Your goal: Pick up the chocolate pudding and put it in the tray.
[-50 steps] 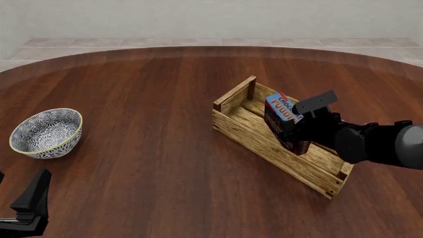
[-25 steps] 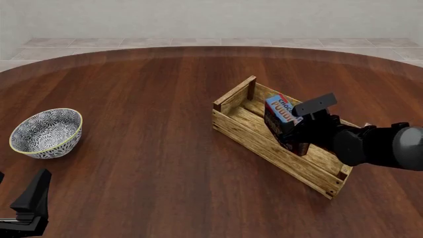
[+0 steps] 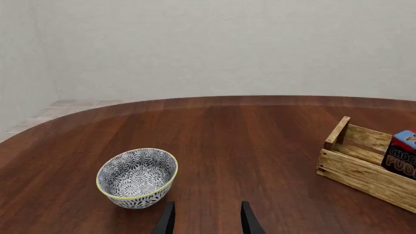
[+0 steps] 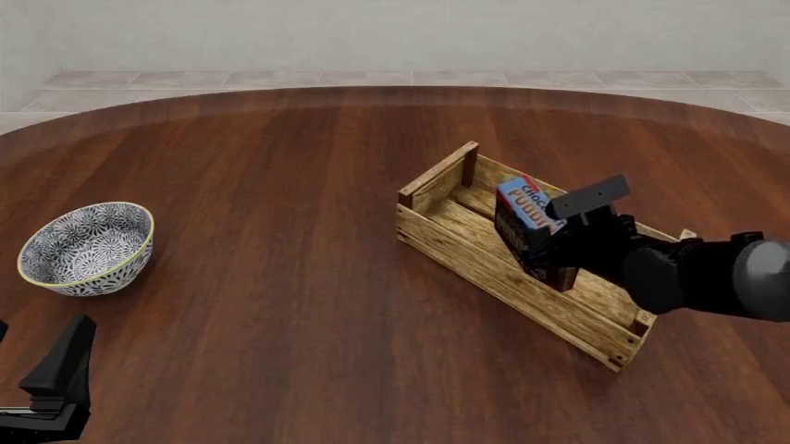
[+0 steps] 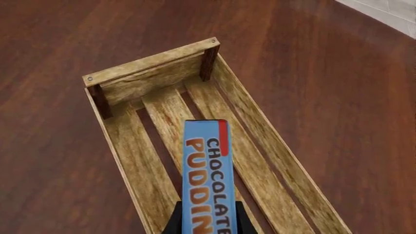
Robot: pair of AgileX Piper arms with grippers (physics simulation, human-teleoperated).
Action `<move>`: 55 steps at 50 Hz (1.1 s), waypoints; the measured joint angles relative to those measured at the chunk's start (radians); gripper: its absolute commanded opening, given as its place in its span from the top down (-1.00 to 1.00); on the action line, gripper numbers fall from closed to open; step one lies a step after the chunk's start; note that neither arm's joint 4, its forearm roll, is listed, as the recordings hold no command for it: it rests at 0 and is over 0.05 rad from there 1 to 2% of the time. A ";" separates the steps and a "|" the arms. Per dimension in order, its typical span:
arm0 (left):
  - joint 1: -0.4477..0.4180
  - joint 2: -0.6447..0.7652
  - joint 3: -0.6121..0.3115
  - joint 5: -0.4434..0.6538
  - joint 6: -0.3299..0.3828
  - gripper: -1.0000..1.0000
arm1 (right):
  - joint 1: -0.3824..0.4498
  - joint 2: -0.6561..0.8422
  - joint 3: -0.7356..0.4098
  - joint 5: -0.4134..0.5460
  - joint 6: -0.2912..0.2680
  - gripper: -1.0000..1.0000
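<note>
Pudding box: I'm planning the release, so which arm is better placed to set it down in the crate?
Right. Its gripper holds the pudding box inside the crate; the left gripper sits far off near the bowl.

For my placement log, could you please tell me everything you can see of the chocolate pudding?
The chocolate pudding is a small rectangular carton with a blue top, brown and dark lettering and dark brown sides. It stands on edge, tilted, inside the tray, between the slatted walls. The right gripper has its jaws closed on both broad sides. Whether its lower edge touches the tray floor cannot be told.
</note>
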 measured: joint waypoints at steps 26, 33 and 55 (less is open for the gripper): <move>0.000 0.000 0.000 0.000 0.000 -1.00 | -0.004 0.014 0.006 0.003 0.030 -1.00; 0.000 0.000 0.000 0.000 0.000 -1.00 | -0.007 0.009 0.002 0.012 0.032 -1.00; 0.000 0.000 0.000 0.000 0.000 -1.00 | -0.007 -0.047 -0.016 0.067 0.042 -1.00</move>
